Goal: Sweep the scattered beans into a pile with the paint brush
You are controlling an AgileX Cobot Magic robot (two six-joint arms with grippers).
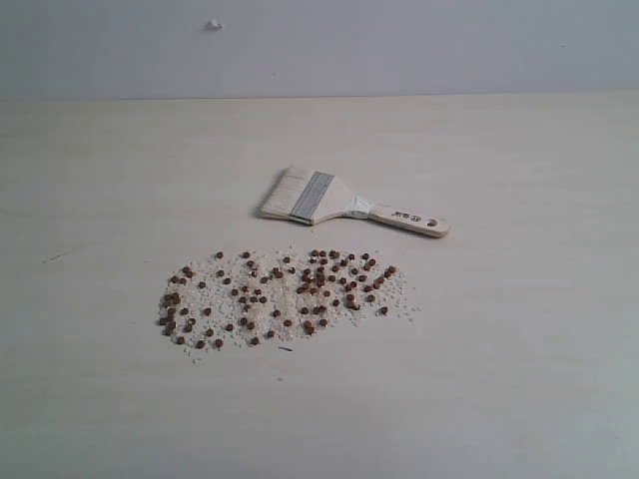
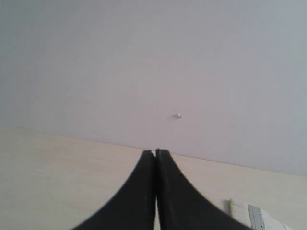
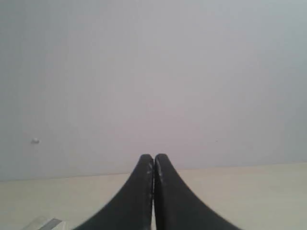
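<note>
The paint brush (image 1: 344,207) lies flat on the pale table, cream bristles to the left, silver ferrule in the middle, wooden handle with a hole pointing right. Just in front of it the reddish-brown beans (image 1: 285,296) are spread in a wide oval among whitish crumbs. Neither gripper shows in the exterior view. My left gripper (image 2: 155,152) is shut and empty, its black fingers pressed together; the brush's bristles and ferrule (image 2: 252,216) peek in at one corner. My right gripper (image 3: 153,157) is also shut with nothing held; a bit of the brush (image 3: 44,223) shows at the frame's edge.
The table (image 1: 519,329) ends at a plain grey wall (image 1: 399,45). A small white nub (image 1: 214,25) sticks out of the wall at upper left, also visible as the nub (image 2: 178,115) and the nub (image 3: 35,141) in the wrist views.
</note>
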